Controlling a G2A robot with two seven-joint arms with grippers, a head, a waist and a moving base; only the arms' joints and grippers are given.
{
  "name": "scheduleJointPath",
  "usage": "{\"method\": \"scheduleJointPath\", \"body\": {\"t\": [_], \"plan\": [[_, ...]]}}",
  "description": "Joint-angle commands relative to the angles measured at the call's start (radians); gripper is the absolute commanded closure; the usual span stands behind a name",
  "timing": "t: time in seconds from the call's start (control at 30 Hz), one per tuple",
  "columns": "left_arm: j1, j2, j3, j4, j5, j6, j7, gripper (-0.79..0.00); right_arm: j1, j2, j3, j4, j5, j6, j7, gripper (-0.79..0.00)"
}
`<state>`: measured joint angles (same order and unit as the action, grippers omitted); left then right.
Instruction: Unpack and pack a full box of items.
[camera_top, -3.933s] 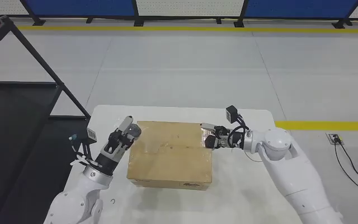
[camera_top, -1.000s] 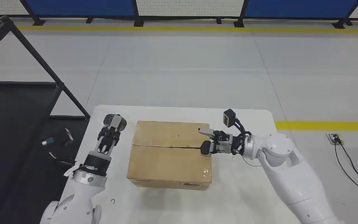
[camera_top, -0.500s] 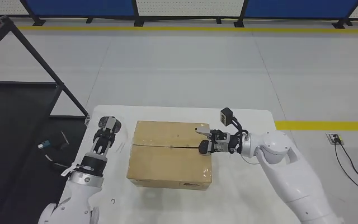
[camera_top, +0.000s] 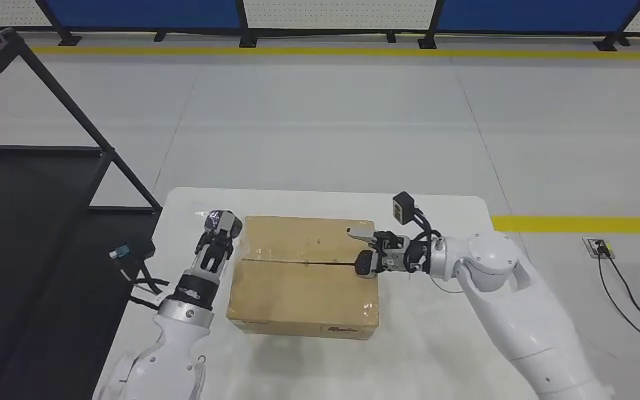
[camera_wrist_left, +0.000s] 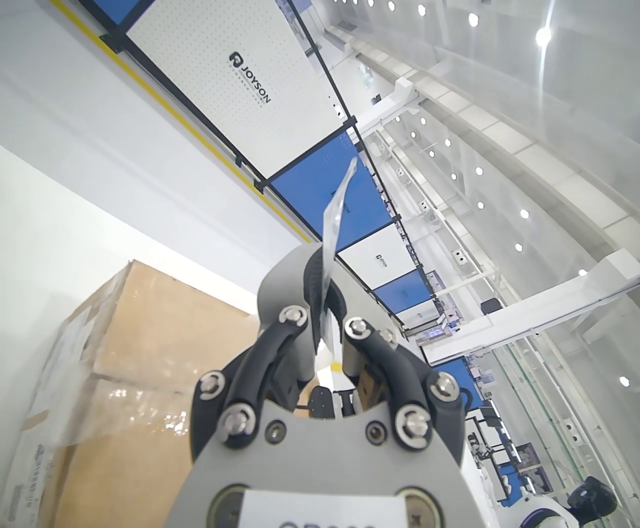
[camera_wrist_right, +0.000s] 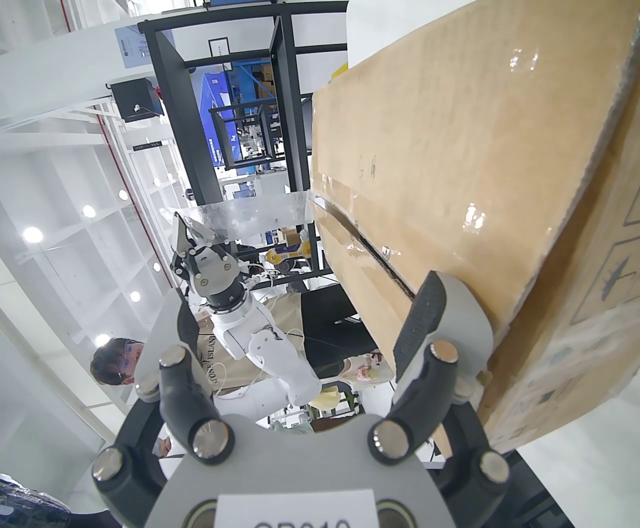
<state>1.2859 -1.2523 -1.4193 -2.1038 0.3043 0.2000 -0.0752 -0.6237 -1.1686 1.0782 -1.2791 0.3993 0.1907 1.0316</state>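
Pinching limp, sticky tape beside the box, our left gripper is clamped; we'd hold near the seam; right gripper gapes empty.

The left pincer has its pads pressed together on a strip of clear tape, which stands up out of the fingertips and leans away from the cardboard box. The box sits just beside the pincer on the white table, with glossy clear film wrinkled across its near face
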Motion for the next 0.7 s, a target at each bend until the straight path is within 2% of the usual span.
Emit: {"method": "scheduleJointPath", "body": {"t": [0.0, 0.23, 0.67], "plan": [[-0.003, 0.0, 0.004, 0.0, 0.017, -0.006, -0.002, 0.0, 0.002, -0.001, -0.002, 0.002, 0.001, 0.0, -0.001, -0.785], [-0.017, -0.003, 0.027, 0.006, 0.069, -0.016, 0.002, 0.0, 0.006, -0.002, -0.006, 0.008, 0.004, 0.001, -0.003, -0.785], [-0.057, -0.009, 0.065, 0.07, 0.087, -0.042, -0.063, 0.0, 0.008, -0.001, -0.004, 0.016, 0.01, -0.005, -0.006, -0.785]]}}
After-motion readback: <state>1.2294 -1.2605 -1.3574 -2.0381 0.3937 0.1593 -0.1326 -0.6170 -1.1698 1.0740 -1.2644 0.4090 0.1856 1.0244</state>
